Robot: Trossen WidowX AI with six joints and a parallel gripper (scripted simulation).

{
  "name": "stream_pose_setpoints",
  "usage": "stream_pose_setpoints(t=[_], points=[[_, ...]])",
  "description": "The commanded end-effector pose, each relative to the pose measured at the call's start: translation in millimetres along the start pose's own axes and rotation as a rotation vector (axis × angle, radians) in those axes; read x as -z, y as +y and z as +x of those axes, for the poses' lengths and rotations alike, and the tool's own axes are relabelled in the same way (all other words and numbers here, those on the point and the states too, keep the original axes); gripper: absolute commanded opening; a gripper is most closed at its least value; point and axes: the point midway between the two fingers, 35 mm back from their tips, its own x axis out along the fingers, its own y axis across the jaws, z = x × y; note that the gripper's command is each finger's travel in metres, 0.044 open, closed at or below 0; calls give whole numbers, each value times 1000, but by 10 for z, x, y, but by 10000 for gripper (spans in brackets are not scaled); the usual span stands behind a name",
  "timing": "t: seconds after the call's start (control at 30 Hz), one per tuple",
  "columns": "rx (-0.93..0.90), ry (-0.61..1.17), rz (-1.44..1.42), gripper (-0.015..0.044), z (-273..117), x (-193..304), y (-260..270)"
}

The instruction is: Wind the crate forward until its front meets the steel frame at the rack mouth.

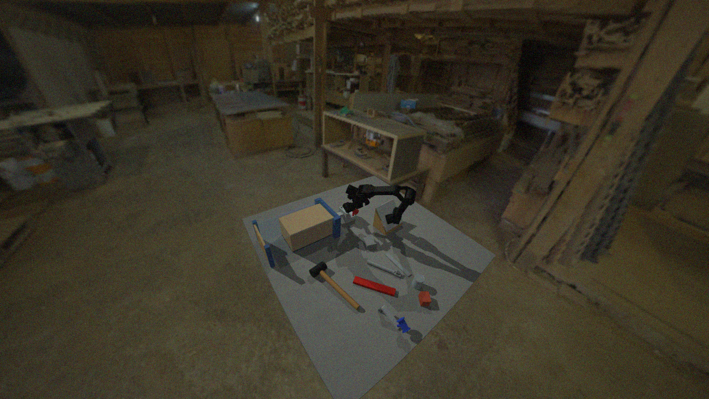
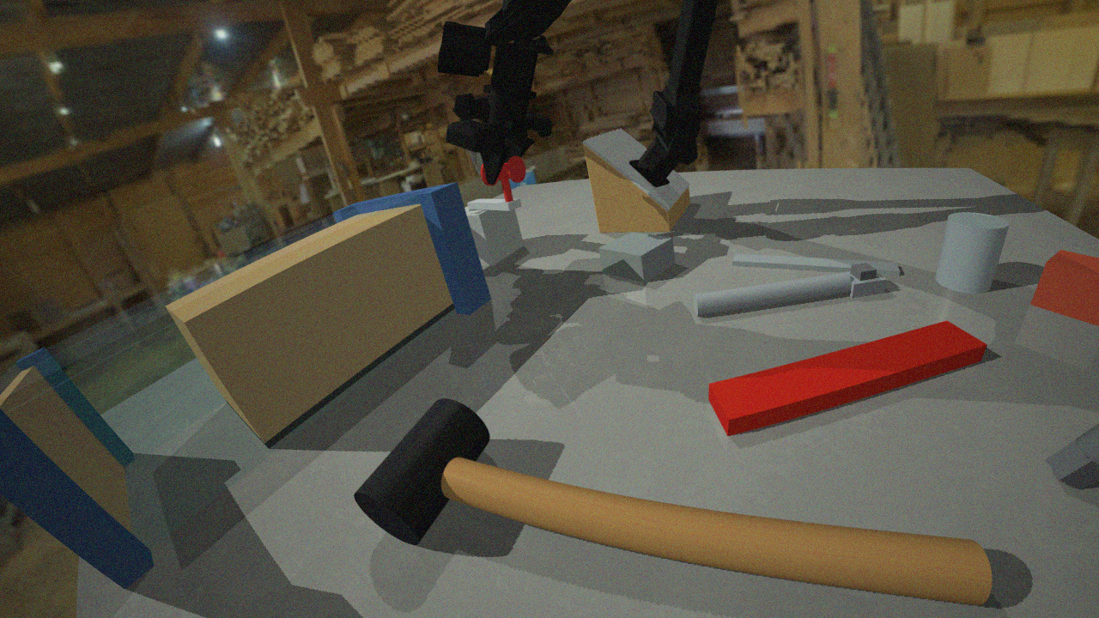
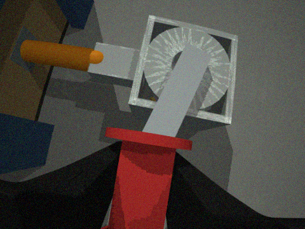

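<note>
My gripper [image 3: 145, 152] [image 2: 499, 175] is shut on the red grip of the winch handle [image 3: 144, 187] [image 2: 516, 169], above the winch. The handle's grey crank arm [image 3: 178, 92] reaches over the ribbed drum of the square winch [image 3: 234, 79] [image 2: 498, 234]. Its far end hides most of the centre hole, so the key is not visible. The beige crate [image 1: 307, 228] [image 2: 330, 330] sits flat, its near end close to the blue frame [image 1: 336, 228] [image 2: 461, 253]. I cannot tell whether they touch. An orange rod [image 3: 57, 54] lies between crate and winch.
A mallet [image 1: 339, 290] [image 2: 691, 530], a red bar [image 1: 375, 286] [image 2: 845, 376], a grey rod tool [image 2: 776, 295], a grey cylinder [image 2: 969, 253], an orange-red block [image 1: 425, 298] and a blue-handled tool [image 1: 402, 325] lie on the bench. A small grey block [image 2: 641, 257] lies near the arm's wedge base [image 2: 626, 191].
</note>
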Motion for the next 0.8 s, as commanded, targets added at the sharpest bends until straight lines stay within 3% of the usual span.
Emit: stream_pose_setpoints(t=[0.0,0.77], points=[[42,20,24,0,2,58,-217],[44,19,25,0,10,20,-519]])
